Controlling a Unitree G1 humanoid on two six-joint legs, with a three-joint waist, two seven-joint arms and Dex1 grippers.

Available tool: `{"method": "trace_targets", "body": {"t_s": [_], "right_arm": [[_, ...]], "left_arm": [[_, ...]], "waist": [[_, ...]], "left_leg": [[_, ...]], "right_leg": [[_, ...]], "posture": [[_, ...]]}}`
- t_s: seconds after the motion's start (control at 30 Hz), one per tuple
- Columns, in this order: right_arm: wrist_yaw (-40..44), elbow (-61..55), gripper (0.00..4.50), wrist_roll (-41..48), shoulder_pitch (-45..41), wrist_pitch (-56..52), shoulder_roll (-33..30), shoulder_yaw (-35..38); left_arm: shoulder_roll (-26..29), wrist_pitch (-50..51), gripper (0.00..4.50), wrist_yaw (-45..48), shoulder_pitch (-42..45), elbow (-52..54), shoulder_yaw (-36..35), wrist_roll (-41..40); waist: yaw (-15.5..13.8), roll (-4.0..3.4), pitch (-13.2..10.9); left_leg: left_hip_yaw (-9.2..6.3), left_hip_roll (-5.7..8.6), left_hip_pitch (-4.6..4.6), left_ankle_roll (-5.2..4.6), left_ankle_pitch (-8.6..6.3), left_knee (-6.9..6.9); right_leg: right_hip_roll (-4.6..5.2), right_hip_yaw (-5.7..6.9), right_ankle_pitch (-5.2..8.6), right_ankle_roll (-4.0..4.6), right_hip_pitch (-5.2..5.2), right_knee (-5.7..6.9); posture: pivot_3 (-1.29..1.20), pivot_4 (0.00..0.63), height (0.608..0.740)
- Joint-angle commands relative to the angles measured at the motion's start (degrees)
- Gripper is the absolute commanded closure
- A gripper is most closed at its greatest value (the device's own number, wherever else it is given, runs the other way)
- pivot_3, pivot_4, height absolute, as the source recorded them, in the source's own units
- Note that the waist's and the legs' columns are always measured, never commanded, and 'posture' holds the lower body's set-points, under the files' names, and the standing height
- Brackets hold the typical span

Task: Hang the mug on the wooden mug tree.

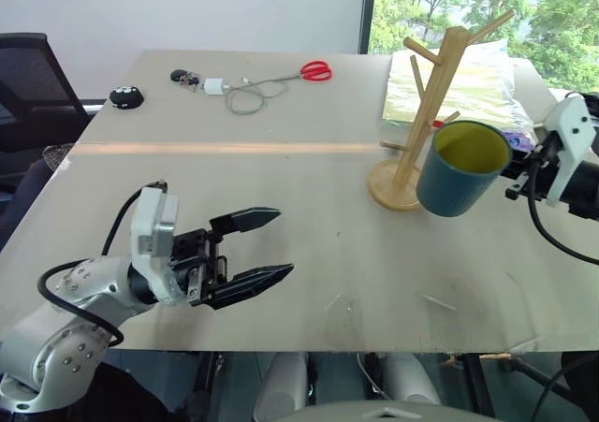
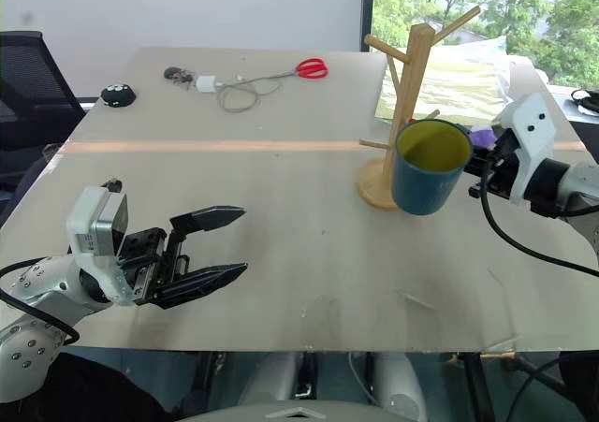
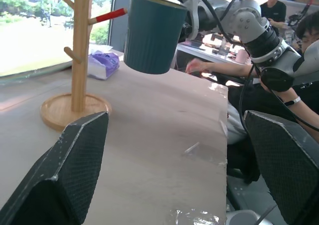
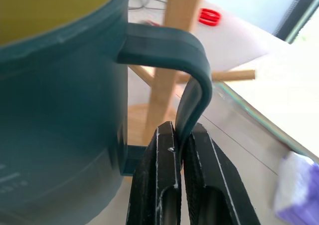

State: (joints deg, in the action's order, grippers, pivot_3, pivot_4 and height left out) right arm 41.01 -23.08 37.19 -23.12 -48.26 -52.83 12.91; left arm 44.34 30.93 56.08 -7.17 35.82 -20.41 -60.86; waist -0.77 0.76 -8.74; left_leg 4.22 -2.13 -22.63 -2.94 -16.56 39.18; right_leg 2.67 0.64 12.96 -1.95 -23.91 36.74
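Note:
The dark teal mug (image 1: pixel 460 169) with a yellow-green inside hangs in the air, tilted, just right of the wooden mug tree (image 1: pixel 426 113) and above its round base. My right gripper (image 4: pixel 178 135) is shut on the mug's loop handle (image 4: pixel 192 75), with the tree's post close behind it. The mug (image 3: pixel 154 33) is clear of the table, and its underside is level with the tree's lower pegs. My left gripper (image 1: pixel 267 246) stands open and empty over the near left part of the table, pointing toward the tree.
Red scissors (image 1: pixel 316 70), a white charger with its cable (image 1: pixel 239 93), keys (image 1: pixel 184 77) and a black round object (image 1: pixel 124 95) lie at the far side. A purple packet (image 1: pixel 518 141) sits behind the mug. A black chair (image 1: pixel 28 76) stands at the left. People (image 3: pixel 274 0) sit beyond the table's right edge.

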Motion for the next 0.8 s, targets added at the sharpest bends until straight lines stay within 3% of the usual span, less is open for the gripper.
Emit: {"method": "trace_targets", "body": {"t_s": [0.03, 0.4, 0.7, 0.8], "right_arm": [[-1.8, -3.5, 4.46, 0.9, -3.3, -2.2, -0.4, -0.2], [-5.6, -1.5, 4.46, -4.1, -9.7, -3.5, 1.5, -7.0], [-8.6, 4.2, 4.46, -10.7, -17.2, -8.8, 6.0, -17.3], [-7.4, 4.5, 3.53, -12.2, -15.9, -7.8, 5.0, -17.9]], "left_arm": [[-0.2, 0.2, 0.00, -2.2, 0.1, 3.5, -0.4, -1.4], [-1.0, 0.7, 0.00, -5.4, 0.8, 4.8, 0.8, -2.1], [-3.0, -1.6, 0.00, -4.0, -2.9, 4.3, -0.5, -0.4], [-4.4, -3.4, 0.00, -3.7, -3.9, 4.6, -2.0, -0.8]], "waist": [[0.0, 0.01, 0.0], [0.2, 0.01, 0.0], [0.5, 0.02, 0.0], [0.3, 0.02, 0.0]], "left_leg": [[-0.01, 0.00, -0.04, 0.00, 0.00, 0.00], [0.01, 0.01, -0.07, 0.01, 0.01, 0.01], [0.07, 0.00, -0.11, 0.21, 0.12, 0.00], [0.06, 0.01, -0.16, 0.21, 0.12, 0.00]], "right_leg": [[0.00, 0.00, 0.00, 0.00, -0.03, -0.01], [0.00, 0.00, 0.00, 0.00, -0.09, 0.00], [0.00, -0.02, 0.00, 0.00, -0.16, 0.01], [0.01, -0.01, 0.00, 0.00, -0.17, -0.01]], "posture": [[0.00, 0.150, 0.740], [0.00, 0.150, 0.740], [0.00, 0.150, 0.740], [0.00, 0.150, 0.740]]}}
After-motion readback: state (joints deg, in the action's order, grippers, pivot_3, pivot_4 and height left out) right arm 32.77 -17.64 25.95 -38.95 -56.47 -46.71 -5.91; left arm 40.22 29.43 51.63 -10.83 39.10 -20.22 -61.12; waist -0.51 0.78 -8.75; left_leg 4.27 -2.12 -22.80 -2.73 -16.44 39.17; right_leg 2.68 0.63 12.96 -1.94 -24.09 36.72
